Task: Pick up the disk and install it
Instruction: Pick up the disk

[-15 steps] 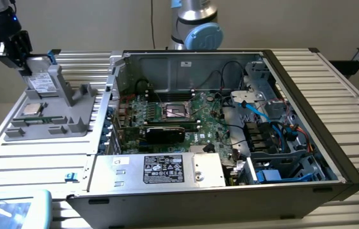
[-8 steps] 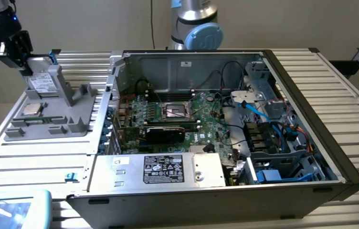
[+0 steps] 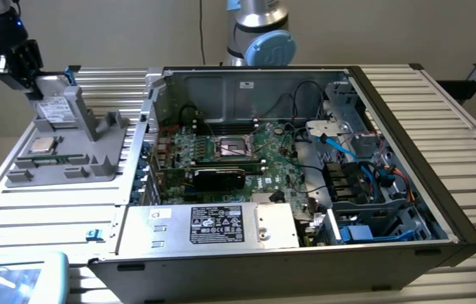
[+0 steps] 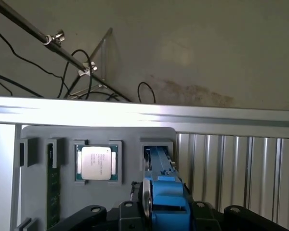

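Disk (image 4: 161,190) stands on edge closest to the wrist camera, its bright blue carrier sandwiched between the black fingers of the gripper (image 4: 164,211). The jaws are closed partway, onto the carrier's two sides. The far end of the drive sits down in a slot of the grey fixture (image 4: 130,139), so it is gripped but not lifted clear. In a neighbouring pocket of the fixture lies the square processor chip (image 4: 96,162), and a green memory stick (image 4: 52,192) sits in a further slot. Beyond the fixture runs the ribbed aluminium table (image 4: 231,163) with its bright edge rail, then a beige floor (image 4: 207,48) with loose black cables (image 4: 77,67). In the exterior view all of this sits in the upper left of the frame, apart from the open computer case (image 3: 407,120) at centre and right. Nearest in that frame is the power supply (image 3: 221,225) with its black label at lower centre, then the motherboard (image 3: 247,158) mid-frame. Farthest, at top centre, is the arm's base joint (image 3: 259,41) with a blue cap.
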Robot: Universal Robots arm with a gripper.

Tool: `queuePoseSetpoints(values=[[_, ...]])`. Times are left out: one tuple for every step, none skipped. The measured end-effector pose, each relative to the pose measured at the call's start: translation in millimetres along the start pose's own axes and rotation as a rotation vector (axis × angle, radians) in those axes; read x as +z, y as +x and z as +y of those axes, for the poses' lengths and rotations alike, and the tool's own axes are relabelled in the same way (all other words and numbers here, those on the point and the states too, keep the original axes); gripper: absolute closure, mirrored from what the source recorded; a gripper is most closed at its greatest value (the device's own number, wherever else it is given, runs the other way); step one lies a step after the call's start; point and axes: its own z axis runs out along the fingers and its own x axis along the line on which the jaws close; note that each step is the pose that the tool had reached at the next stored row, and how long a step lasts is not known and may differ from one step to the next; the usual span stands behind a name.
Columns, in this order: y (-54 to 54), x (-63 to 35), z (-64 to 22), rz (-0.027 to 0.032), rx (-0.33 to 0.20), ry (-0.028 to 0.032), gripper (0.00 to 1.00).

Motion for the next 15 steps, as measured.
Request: queuePoseSetpoints(values=[[0.1,-0.1,0.0,0.0000,0.000,-0.0001,0.62],[0.2,-0.1,0.0,0.0000,0.000,-0.0001,0.62],[0.4,-0.2,0.0,0.0000,0.000,-0.0002,0.62],[0.5,-0.2,0.0,0.0000,0.000,-0.0003,0.62],[0.6,-0.3,0.0,0.0000,0.000,-0.0004,0.62],[0.7,-0.3,0.0,0.0000,0.000,-0.0004,0.62],[0.9,-0.2,0.0,-0.0003,0.000,-0.0008,0.62],[0.9,-0.2,0.0,-0.0004,0.000,-0.0015,0.62],[0.9,-0.2,0.1,-0.0004,0.000,-0.0018,0.62],[1.1,-0.2,0.0,-0.0006,0.000,-0.0019,0.62],[1.4,-0.1,0.0,-0.0006,0.000,-0.0019,0.62],[1.5,-0.1,0.0,-0.0007,0.000,-0.0020,0.62],[2.0,-0.2,0.0,-0.0010,0.000,-0.0026,0.62],[2.4,-0.2,0.0,-0.0019,0.000,-0.0031,0.60],[2.3,-0.2,0.0,-0.0026,0.000,-0.0032,0.60]])
